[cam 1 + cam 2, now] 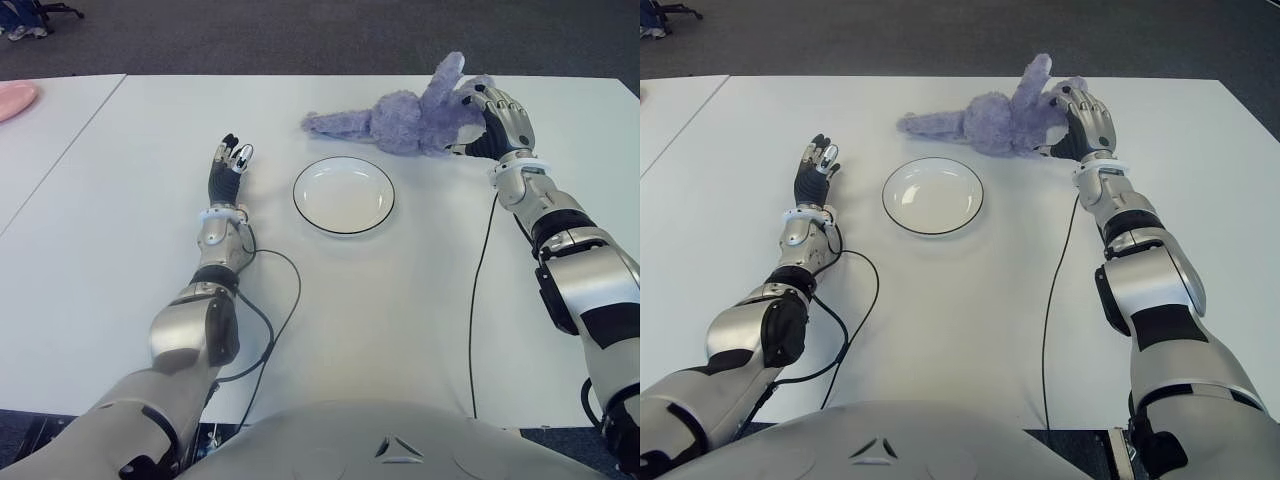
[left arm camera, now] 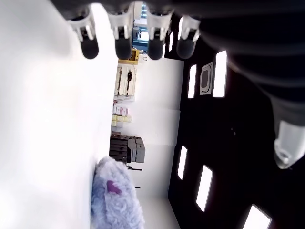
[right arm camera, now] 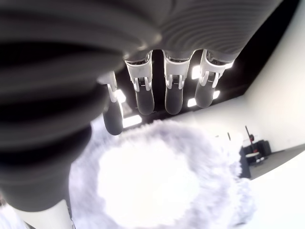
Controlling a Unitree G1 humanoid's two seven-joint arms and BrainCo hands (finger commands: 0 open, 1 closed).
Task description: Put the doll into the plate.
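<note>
Currently the purple doll [image 1: 405, 118] lies on the white surface [image 1: 400, 300], just beyond the empty plate [image 1: 343, 195]. Right robot hand [image 1: 497, 122] is against the doll's right end, fingers [image 3: 174, 98] extended over the fur, not closed. Left robot hand [image 1: 226, 165], fingers straight and spread, shows left of the plate.

Both arms are silver-grey shells with black joints; the left hand [image 1: 227, 165] has silver-grey fingers with black tips, the right hand [image 1: 503, 122] silver knuckle plates over black; each wrist wears a white ring (a thin black cable trails from both forearms); the chest is grey.
</note>
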